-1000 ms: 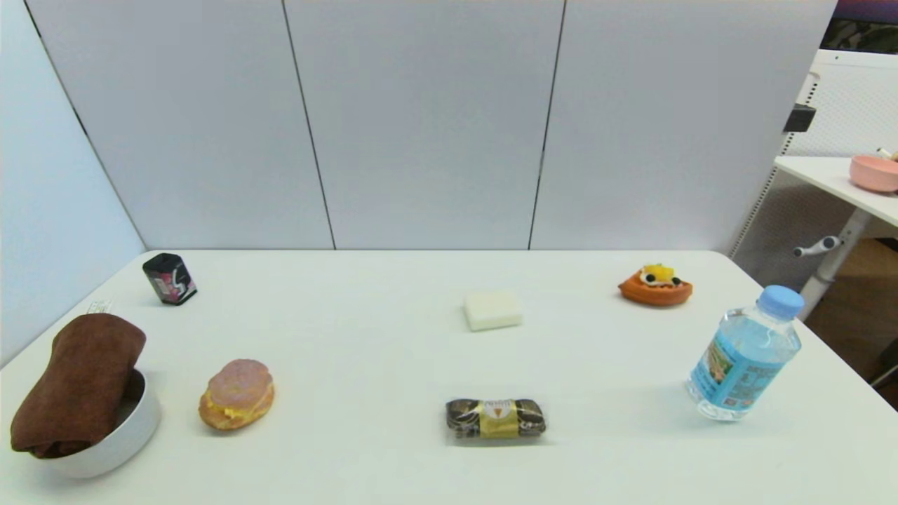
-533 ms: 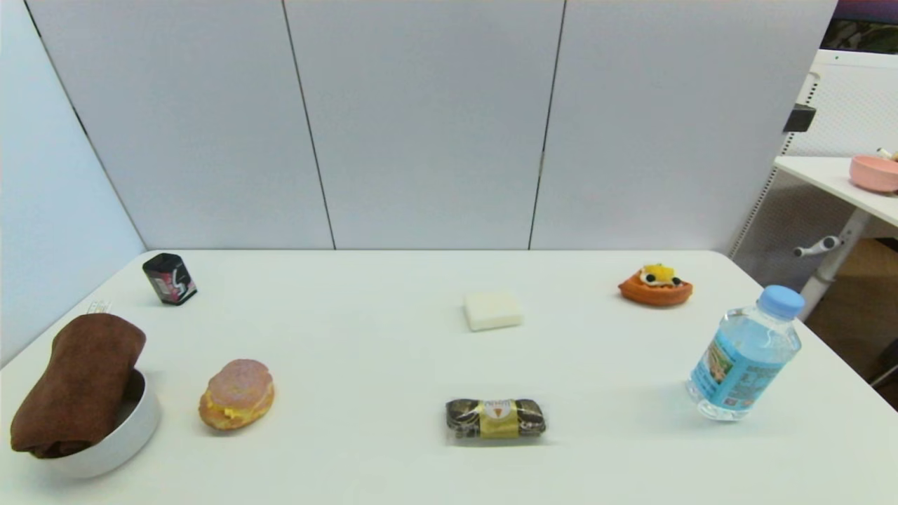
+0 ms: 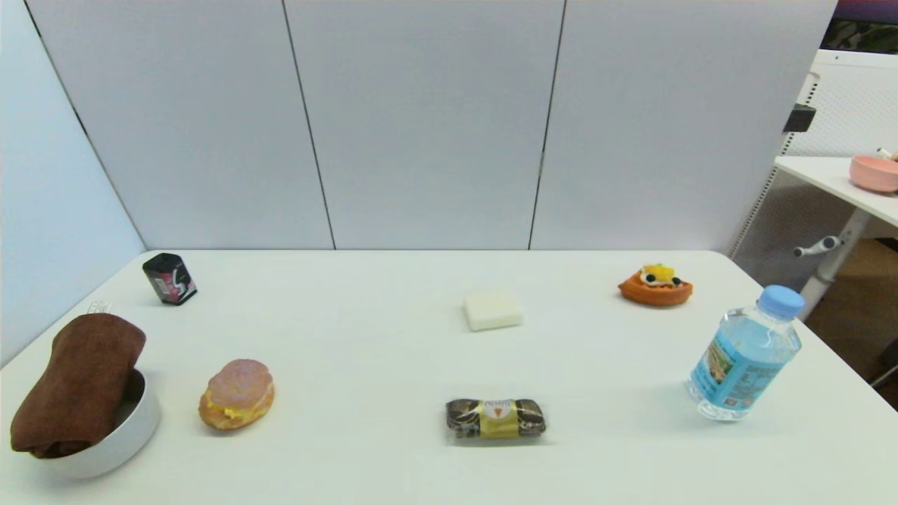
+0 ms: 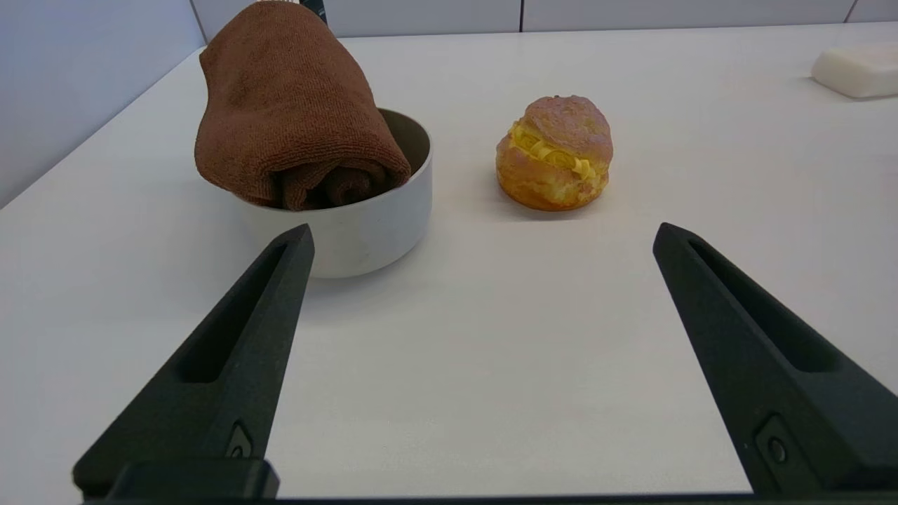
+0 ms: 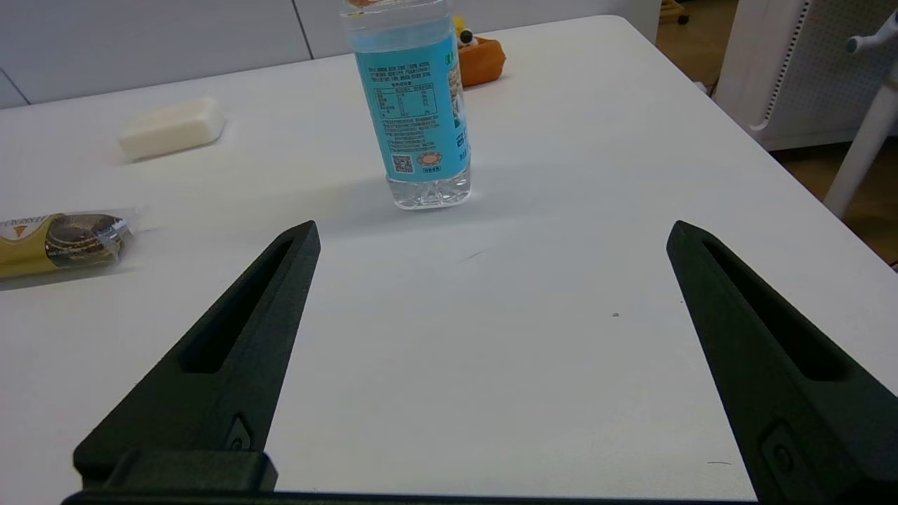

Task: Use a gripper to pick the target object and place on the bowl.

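I see the towel lying across the bowl at eight o'clock (too long to sit inside), so my left gripper and right gripper hang spread wide and empty, well clear.

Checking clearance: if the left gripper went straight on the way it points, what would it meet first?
The left gripper, open and empty, aims between the bowl and cream puff. The way looks free, though depth is unclear.

A bun sits lower left, a black can upper left, soap centre, a wrapped snack below it, a tart and bottle right.
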